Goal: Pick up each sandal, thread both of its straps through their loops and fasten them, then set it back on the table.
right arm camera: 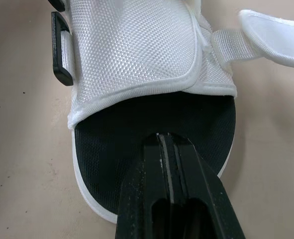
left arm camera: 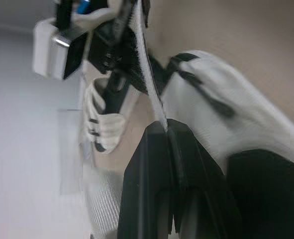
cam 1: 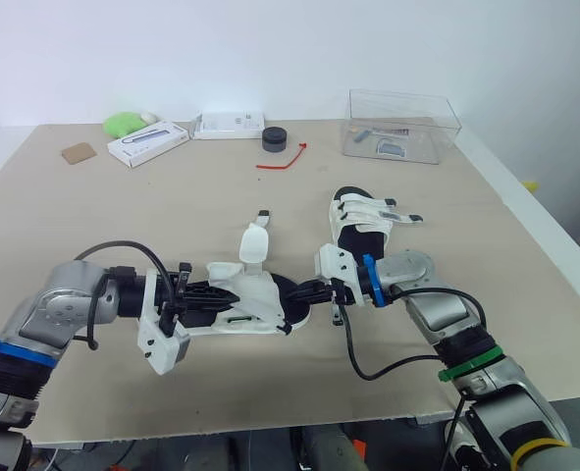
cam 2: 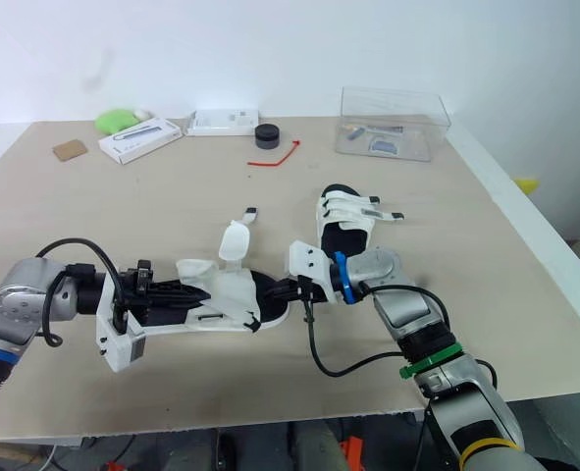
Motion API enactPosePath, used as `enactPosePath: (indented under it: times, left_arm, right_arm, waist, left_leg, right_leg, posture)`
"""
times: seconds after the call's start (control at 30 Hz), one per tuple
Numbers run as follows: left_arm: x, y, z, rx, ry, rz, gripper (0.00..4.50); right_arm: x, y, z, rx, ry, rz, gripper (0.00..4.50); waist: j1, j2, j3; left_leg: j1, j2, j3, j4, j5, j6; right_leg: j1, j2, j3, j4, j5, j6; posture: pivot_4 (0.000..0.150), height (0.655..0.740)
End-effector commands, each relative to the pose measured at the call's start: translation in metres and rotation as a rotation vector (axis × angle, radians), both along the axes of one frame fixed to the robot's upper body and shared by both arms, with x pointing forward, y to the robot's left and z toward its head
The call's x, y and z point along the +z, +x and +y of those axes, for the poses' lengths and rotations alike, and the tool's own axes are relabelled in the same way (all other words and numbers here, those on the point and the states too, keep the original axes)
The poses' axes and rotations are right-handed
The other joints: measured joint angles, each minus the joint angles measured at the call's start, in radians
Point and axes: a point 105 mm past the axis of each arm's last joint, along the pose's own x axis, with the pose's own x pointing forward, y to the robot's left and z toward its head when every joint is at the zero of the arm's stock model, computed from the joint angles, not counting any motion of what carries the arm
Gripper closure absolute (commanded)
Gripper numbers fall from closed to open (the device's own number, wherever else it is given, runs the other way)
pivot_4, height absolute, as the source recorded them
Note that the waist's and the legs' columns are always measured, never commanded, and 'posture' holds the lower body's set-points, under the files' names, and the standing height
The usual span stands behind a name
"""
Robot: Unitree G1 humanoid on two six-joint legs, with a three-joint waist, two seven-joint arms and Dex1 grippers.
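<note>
A white sandal with a black footbed [cam 1: 245, 302] lies at the table's middle front, between my two grippers. One of its straps [cam 1: 254, 243] stands up loose, and a black loop [right arm camera: 62, 50] shows on its side. My left gripper [cam 1: 229, 296] is shut on a white strap edge [left arm camera: 154, 94] of this sandal's upper. From the other side, my right gripper [cam 1: 304, 291] is shut, its tips [right arm camera: 161, 137] lying over the toe end of the footbed [right arm camera: 117, 149] with nothing seen between them. The second sandal [cam 1: 360, 221] lies further back on the right, its straps across the top.
At the back stand a clear plastic box [cam 1: 402, 123], a black round piece [cam 1: 275, 138], a red tie [cam 1: 282, 160], two white boxes [cam 1: 147, 142] [cam 1: 229, 125], a green object [cam 1: 123, 123] and a brown square [cam 1: 77, 153]. The table's right edge [cam 1: 535, 231] is close.
</note>
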Motion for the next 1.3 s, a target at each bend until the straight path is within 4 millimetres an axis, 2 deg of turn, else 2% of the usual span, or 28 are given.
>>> enactPosePath:
  times: [0.03, 0.07, 0.27, 0.5, 0.53, 0.67, 0.73, 0.9, 1.03, 1.23, 1.3]
  left_arm:
    - [0.016, 0.002, 0.002, 0.036, -0.06, 0.001, 3.13]
    - [0.023, 0.006, 0.003, 0.07, -0.1, 0.016, 2.9]
    - [0.04, 0.009, 0.015, 0.226, -0.221, 0.126, 2.9]
    - [0.021, -0.013, 0.038, 0.425, -0.225, 0.327, 2.9]
    - [0.018, -0.014, 0.041, 0.468, -0.253, 0.386, 2.9]
    - [0.001, -0.029, 0.05, 0.667, -0.398, 0.843, 2.9]
    - [-0.009, -0.049, 0.043, 0.691, -0.434, 1.089, 2.9]
    - [-0.018, -0.076, 0.02, 0.689, -0.525, 1.468, 2.9]
    - [-0.018, -0.075, 0.004, 0.66, -0.594, 1.599, 2.9]
    - [-0.046, -0.071, -0.013, 0.695, -0.508, 1.622, 2.9]
    - [-0.048, -0.067, -0.017, 0.676, -0.507, 1.639, 2.9]
  right_arm:
    - [-0.005, 0.002, -0.004, 0.001, -0.036, 0.002, 4.5]
    - [-0.005, 0.002, -0.004, 0.003, -0.037, 0.003, 4.5]
    - [-0.006, 0.002, -0.004, 0.01, -0.043, 0.007, 4.5]
    - [-0.008, 0.004, -0.005, 0.02, -0.052, 0.014, 4.5]
    - [-0.007, 0.004, -0.005, 0.023, -0.052, 0.014, 4.5]
    - [-0.007, 0.007, -0.002, 0.03, -0.051, 0.014, 4.5]
    - [-0.007, 0.009, 0.0, 0.032, -0.05, 0.012, 4.5]
    - [-0.006, 0.011, 0.001, 0.036, -0.048, 0.008, 4.5]
    - [-0.006, 0.011, 0.002, 0.034, -0.048, 0.006, 4.5]
    - [-0.005, 0.012, 0.0, 0.026, -0.052, 0.001, 4.5]
    - [-0.004, 0.013, -0.002, 0.02, -0.056, -0.004, 4.5]
  waist:
    - [0.0, 0.0, 0.0]
    - [0.0, 0.0, 0.0]
    - [-0.001, 0.0, 0.0]
    - [0.001, 0.0, 0.0]
    - [0.001, 0.0, 0.0]
    - [-0.003, 0.0, 0.0]
    - [-0.003, 0.0, 0.0]
    - [-0.002, 0.001, 0.001]
    - [-0.001, 0.001, 0.001]
    - [-0.002, 0.001, 0.001]
    - [-0.001, 0.001, 0.001]
  left_leg:
    - [0.0, 0.0, 0.0, 0.0, 0.0, 0.0]
    - [0.0, 0.0, 0.0, 0.0, 0.0, 0.0]
    - [0.0, 0.0, 0.0, 0.0, 0.0, 0.0]
    - [0.002, 0.001, 0.001, -0.001, 0.0, 0.001]
    - [0.002, 0.002, 0.0, -0.001, 0.0, 0.0]
    - [0.003, 0.004, 0.002, -0.001, 0.0, 0.001]
    - [0.003, 0.004, 0.002, -0.002, 0.0, 0.001]
    - [0.004, 0.004, 0.0, -0.002, 0.0, 0.0]
    - [0.005, 0.004, -0.001, -0.002, 0.001, 0.001]
    - [0.007, 0.003, -0.001, -0.002, 0.002, 0.0]
    - [0.007, 0.003, -0.001, -0.003, 0.002, 0.0]
  right_leg:
    - [0.0, 0.0, -0.001, 0.0, 0.0, 0.0]
    - [0.0, 0.0, -0.001, 0.0, 0.0, 0.0]
    - [0.0, 0.0, -0.001, 0.0, -0.002, 0.004]
    - [0.0, -0.001, -0.002, 0.0, -0.004, 0.002]
    - [0.0, 0.0, -0.003, 0.0, -0.005, 0.003]
    - [0.0, 0.001, -0.003, 0.001, -0.005, 0.003]
    - [-0.001, 0.001, -0.003, 0.001, -0.005, 0.002]
    - [0.0, 0.002, -0.004, 0.001, -0.006, 0.001]
    - [0.001, 0.005, -0.003, 0.002, -0.007, -0.002]
    - [0.003, 0.006, -0.001, 0.002, -0.007, -0.004]
    - [0.003, 0.006, 0.0, 0.001, -0.007, -0.004]
  posture:
    - [0.15, 0.74]
    - [0.15, 0.74]
    - [0.15, 0.74]
    - [0.15, 0.74]
    - [0.15, 0.74]
    - [0.15, 0.74]
    - [0.15, 0.74]
    - [0.15, 0.74]
    - [0.15, 0.74]
    - [0.15, 0.74]
    - [0.15, 0.74]
